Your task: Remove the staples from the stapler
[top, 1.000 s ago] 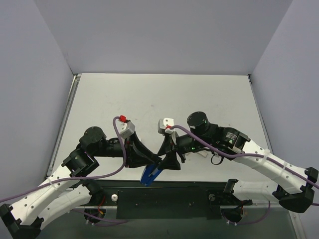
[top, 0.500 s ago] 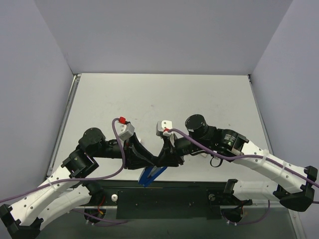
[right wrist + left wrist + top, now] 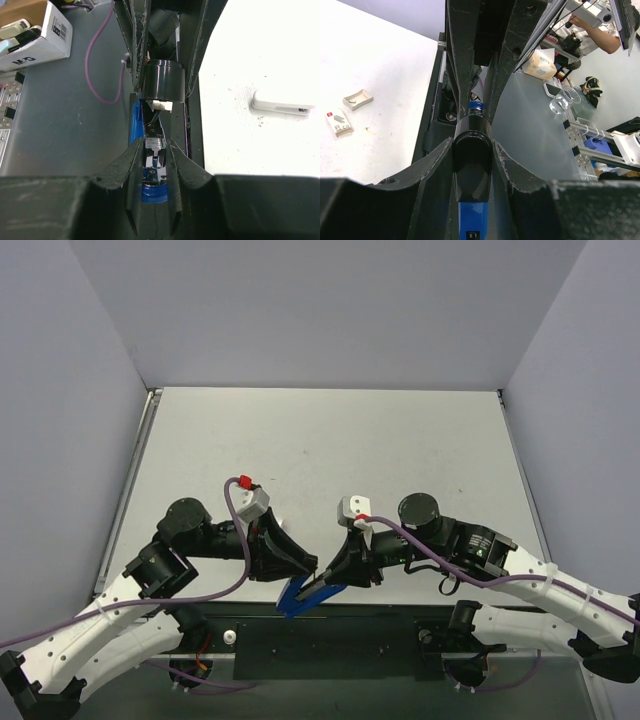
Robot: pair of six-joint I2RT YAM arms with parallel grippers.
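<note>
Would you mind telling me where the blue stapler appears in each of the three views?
Top external: stapler, low centre, by the near edge of the white table.
Left wrist: stapler, bottom centre, black end up, gripped in the left claw.
Right wrist: stapler, lower centre, held in the right claw.
Shared landmark: the white table, on the left in the left wrist view, on the right in the right wrist view.

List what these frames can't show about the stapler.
Staples remaining: right wrist view, open channel of the small narrow blue stapler is dark, pinched between fingers of the right claw.
Stapler upper ends: top view, the left claw and right claw cover them.
Stapler blue end: left wrist view, cut off by the bottom edge.
</note>
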